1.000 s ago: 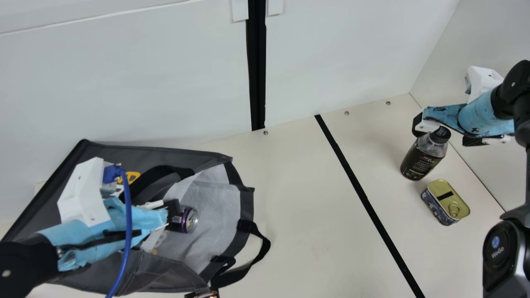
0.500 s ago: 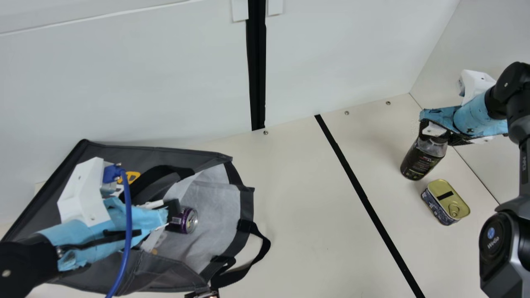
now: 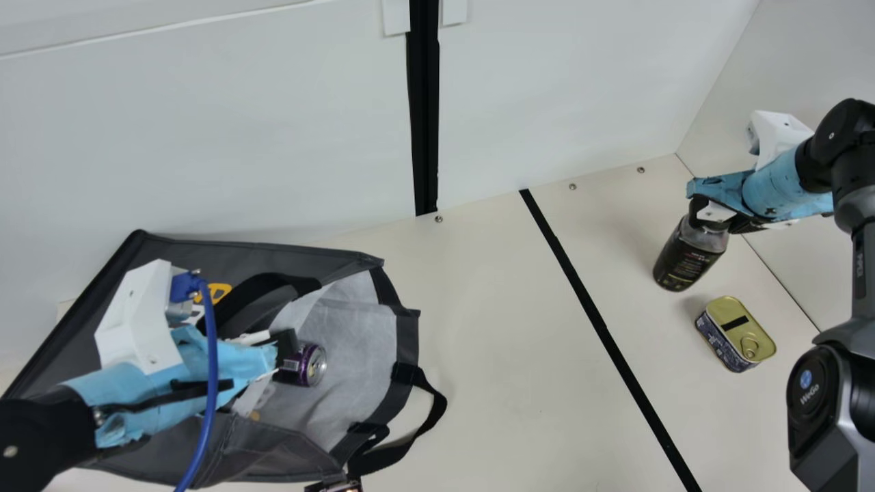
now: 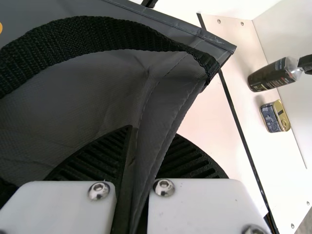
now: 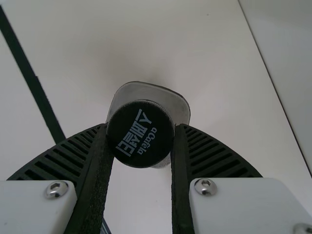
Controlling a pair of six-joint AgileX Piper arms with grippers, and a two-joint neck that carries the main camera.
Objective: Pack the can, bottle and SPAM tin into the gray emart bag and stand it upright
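While the left claw point(image 3: 286, 362) pinches a fold of the gray emart bag point(image 3: 307, 254), its fingers drawn together on the cloth, the right claw point(image 3: 718, 217) grips a dark bottle point(image 3: 689, 258) by its black cap point(image 5: 141, 134), one ribbed finger pressed to each side. The bottle leans, its cap in the right claw and its base lower down; from where I stand, I can't tell whether that base touches the table point(image 3: 492, 328).

A purple can point(image 3: 313, 363) lies inside the bag's open mouth, just beyond the left claw; whether the two touch is hard to tell. The bag itself rests on its side around and under that claw. Near the right claw, just beside the bottle, a gold-topped SPAM tin point(image 3: 735, 333) lies on the table, ring pull up. The count: two claws, one bag with two black handles, one can, one bottle and one tin. Between the claws, a single black stripe point(image 3: 601, 321) crosses the table, well apart from the left claw.
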